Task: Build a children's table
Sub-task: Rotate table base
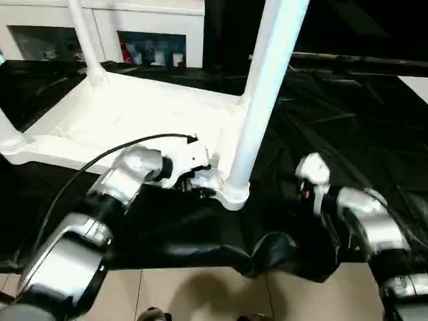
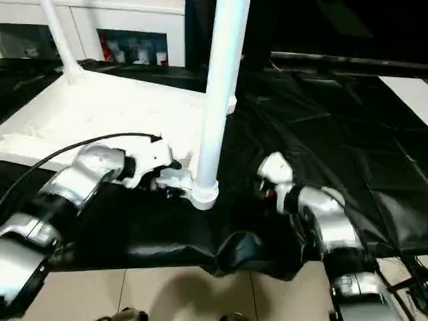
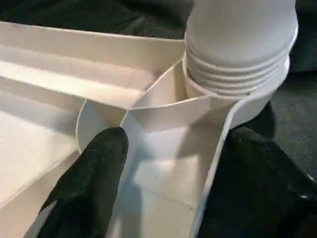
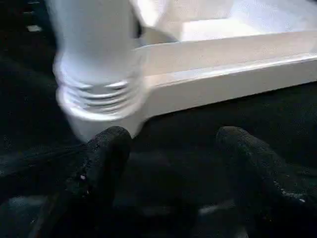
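Observation:
The white tabletop [image 1: 134, 114] lies upside down on black cloth. One white leg [image 1: 262, 93] stands upright in the near corner socket [image 1: 234, 194], its threaded base [image 3: 237, 74] seated there. Another leg [image 1: 83, 40] rises at the far corner, and a third [image 1: 8, 137] stands at the left edge. My left gripper [image 3: 173, 183] straddles the near rim beside that socket, one finger [image 3: 94, 183] inside the tray and the other outside, not closed on the rim wall. My right gripper [image 4: 173, 173] hovers open over the cloth just right of the leg's base [image 4: 99, 74], holding nothing.
The black cloth [image 1: 348, 114] covers the work surface and bunches at its front edge [image 1: 267, 251], with tiled floor [image 1: 200, 294] below. A white cabinet [image 1: 147, 33] stands behind. A black cable [image 1: 100, 157] arcs over my left forearm.

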Robot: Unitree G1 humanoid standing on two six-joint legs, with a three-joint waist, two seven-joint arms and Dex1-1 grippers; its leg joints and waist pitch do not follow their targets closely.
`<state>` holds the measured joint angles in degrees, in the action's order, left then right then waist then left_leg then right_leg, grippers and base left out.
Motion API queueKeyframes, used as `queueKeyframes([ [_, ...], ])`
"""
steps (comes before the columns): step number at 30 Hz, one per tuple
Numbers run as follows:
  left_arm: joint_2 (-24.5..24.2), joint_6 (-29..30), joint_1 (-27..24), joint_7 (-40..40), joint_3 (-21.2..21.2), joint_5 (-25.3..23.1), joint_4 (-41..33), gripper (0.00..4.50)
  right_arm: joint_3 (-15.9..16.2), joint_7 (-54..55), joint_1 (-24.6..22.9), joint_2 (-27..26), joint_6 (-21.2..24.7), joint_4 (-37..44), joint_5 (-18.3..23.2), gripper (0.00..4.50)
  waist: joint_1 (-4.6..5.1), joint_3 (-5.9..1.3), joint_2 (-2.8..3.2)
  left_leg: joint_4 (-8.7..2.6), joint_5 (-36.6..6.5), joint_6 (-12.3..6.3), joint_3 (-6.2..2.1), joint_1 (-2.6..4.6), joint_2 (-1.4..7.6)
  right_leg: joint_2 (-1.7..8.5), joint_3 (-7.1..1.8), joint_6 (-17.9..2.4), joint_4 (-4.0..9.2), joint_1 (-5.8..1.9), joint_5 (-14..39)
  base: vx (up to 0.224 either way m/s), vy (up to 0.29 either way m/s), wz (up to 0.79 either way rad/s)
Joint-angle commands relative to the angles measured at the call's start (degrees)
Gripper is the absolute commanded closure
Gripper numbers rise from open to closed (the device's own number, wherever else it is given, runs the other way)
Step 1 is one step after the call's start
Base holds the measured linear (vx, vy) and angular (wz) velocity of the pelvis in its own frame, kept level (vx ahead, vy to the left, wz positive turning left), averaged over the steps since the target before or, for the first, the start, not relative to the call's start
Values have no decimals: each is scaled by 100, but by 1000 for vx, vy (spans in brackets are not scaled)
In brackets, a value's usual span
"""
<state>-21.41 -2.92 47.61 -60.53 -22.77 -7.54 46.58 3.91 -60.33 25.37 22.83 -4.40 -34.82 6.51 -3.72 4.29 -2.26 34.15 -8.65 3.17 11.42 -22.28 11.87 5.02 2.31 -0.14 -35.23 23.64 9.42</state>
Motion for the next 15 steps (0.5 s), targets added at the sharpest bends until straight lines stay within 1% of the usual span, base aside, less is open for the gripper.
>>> queueKeyframes([
  [1, -21, -54, 92, 37, -85, -132, 191, 126, 29, -67, -55, 109, 134, 233, 65, 127, -49, -493, 42, -390, -1784, -132, -81, 146, 109, 249, -139, -1313, 427, -277, 1351, 0, 0, 0],
  [4, 16, -26, 138, -66, -12, -88, 305, 132, 42, -96, -147, 155, 223, 388, 90, 127, -48, -487, 36, -390, -1851, -100, -78, 154, 97, 244, -140, -1286, 450, -266, 1526, 0, 0, 0],
  [5, 25, -26, 148, -87, 3, -88, 326, 157, 45, -104, -165, 167, 249, 424, 95, 127, -56, -487, 42, -392, -1863, -95, -81, 158, 107, 255, -142, -1291, 451, -258, 1550, 0, 0, 0],
  [8, 15, -48, 160, -212, -24, -113, 385, 166, 56, -121, -224, 197, 336, 534, 79, 127, -68, -488, 41, -397, -1852, -85, -86, 156, 115, 259, -140, -1308, 443, -258, 1495, 0, 0, 0],
  [10, 16, -37, 169, -371, -54, -105, 433, 190, 81, -115, -242, 207, 404, 600, 61, 127, -93, -486, 44, -401, -1820, -92, -84, 156, 116, 258, -143, -1308, 439, -259, 1456, 0, 0, 0],
  [11, 28, -39, 179, -376, -57, -118, 452, 190, 103, -116, -240, 214, 418, 612, 53, 127, -108, -492, 46, -399, -1805, -89, -82, 160, 119, 262, -144, -1323, 434, -257, 1397, 0, 0, 0],
  [12, 36, -44, 189, -366, -53, -121, 478, 205, 116, -114, -242, 211, 424, 622, 46, 127, -116, -492, 30, -398, -1783, -94, -78, 158, 119, 257, -141, -1346, 429, -257, 1336, 0, 0, 0],
  [15, 59, -8, 221, -397, -41, -119, 559, 235, 148, -124, -254, 212, 465, 669, 39, 127, -146, -492, 38, -396, -1741, -98, -75, 159, 117, 264, -143, -1358, 421, -260, 1272, 0, 0, 0],
])
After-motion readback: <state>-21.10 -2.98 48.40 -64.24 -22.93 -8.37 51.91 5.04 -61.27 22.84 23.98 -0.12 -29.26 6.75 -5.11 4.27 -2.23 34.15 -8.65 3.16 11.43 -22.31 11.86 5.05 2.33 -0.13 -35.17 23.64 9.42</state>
